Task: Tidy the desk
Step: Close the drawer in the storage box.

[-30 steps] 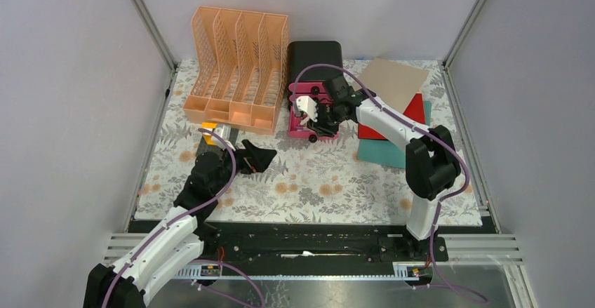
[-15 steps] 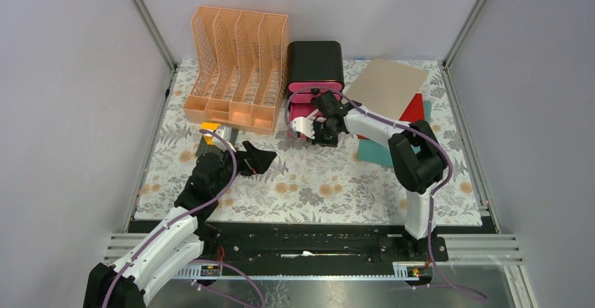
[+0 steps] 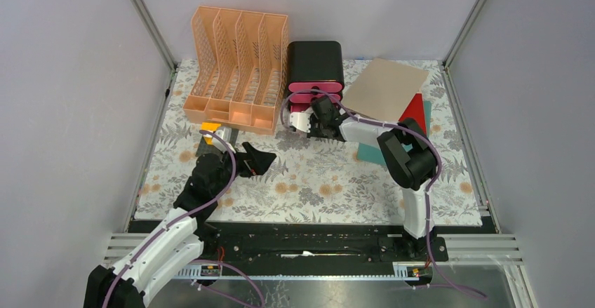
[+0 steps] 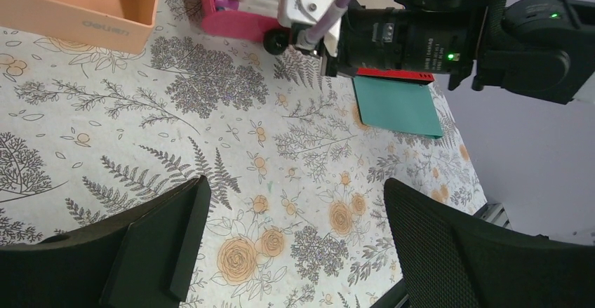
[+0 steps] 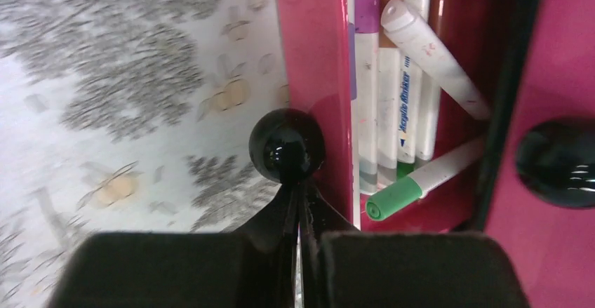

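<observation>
At the far edge of the table (image 3: 316,182), near its middle, your right end effector (image 5: 298,206) is pinched fully closed. Its tips sit right at the black knob (image 5: 286,145) of a pink drawer (image 5: 312,62). From the wrist view you cannot tell whether they nip the knob's stem or only touch it. The drawer stands slightly out of its black box (image 3: 314,59), and markers (image 5: 393,111) lie side by side inside it, one with a green cap at the front.

Left of the table's middle, your left end effector (image 4: 293,196) hangs over the cloth with its fingers spread wide and nothing between them. Only the printed ferns and flowers show in the gap.

Just left of the black box, an orange file rack (image 3: 235,69) stands upright in the far left corner. On the box's other side, by the far right corner, a tan sheet (image 3: 386,83) lies tilted over a red flat item (image 3: 419,106), with a teal sheet (image 3: 370,155) underneath, nearer to you.

The table itself fills the floor of the enclosure inside its metal frame, and both arm bases are bolted along its near edge.
</observation>
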Controlling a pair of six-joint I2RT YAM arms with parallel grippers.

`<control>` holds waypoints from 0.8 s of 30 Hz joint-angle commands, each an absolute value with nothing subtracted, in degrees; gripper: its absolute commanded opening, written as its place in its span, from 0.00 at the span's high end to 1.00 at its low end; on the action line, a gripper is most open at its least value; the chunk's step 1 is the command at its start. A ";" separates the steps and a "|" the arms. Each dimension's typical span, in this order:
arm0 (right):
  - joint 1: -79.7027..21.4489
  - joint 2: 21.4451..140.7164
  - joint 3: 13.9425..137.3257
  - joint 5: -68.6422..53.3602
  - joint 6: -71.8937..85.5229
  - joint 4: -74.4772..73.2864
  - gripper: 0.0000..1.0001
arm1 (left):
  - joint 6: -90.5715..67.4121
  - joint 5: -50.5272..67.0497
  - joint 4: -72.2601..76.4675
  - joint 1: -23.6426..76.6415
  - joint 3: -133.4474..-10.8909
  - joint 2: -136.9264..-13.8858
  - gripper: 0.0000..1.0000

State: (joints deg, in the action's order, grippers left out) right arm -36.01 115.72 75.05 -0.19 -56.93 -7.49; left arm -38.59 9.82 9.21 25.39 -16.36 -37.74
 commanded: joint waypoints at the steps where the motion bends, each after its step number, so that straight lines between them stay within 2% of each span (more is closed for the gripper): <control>1: -36.28 117.54 74.90 6.20 -56.18 10.33 1.00 | -38.32 8.98 9.82 25.40 -18.81 -36.34 0.01; 12: -36.30 125.09 76.93 14.95 -56.02 28.10 1.00 | -37.89 8.48 7.74 25.40 -20.00 -35.15 0.01; 18: -36.30 126.76 77.65 17.17 -55.58 31.64 0.92 | -37.72 8.13 7.27 25.40 -20.29 -34.54 0.01; 24: -36.30 124.62 76.65 15.40 -53.30 28.84 0.90 | -37.72 8.28 6.60 25.40 -20.61 -34.31 0.01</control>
State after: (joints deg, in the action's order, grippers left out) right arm -36.12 126.54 74.85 15.53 -55.86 24.58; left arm -38.46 8.80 5.69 25.39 -17.96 -35.22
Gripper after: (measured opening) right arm 0.090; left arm 0.987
